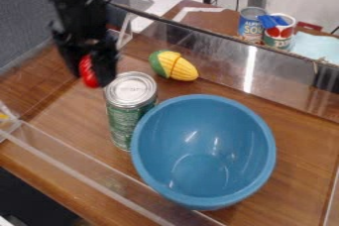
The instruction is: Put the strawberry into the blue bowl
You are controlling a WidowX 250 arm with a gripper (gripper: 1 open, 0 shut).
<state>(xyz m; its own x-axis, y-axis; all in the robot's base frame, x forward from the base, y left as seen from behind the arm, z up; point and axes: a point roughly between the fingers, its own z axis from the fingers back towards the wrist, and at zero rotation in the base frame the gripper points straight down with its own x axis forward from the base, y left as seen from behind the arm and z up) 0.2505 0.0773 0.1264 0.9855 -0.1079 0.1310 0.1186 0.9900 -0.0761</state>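
Note:
The small red strawberry (90,70) hangs in the air between the black fingers of my gripper (90,68), which is shut on it. It is left of and slightly above the top of the green-labelled can (129,109). The large glossy blue bowl (201,149) sits on the wooden table to the right of the can, with nothing inside it. My dark arm rises from the gripper toward the upper left corner of the picture.
A yellow-green corn-like toy (173,66) lies behind the can. A clear plastic wall (225,47) runs along the back and another along the front edge. Beyond the back wall stand two small tins (265,28).

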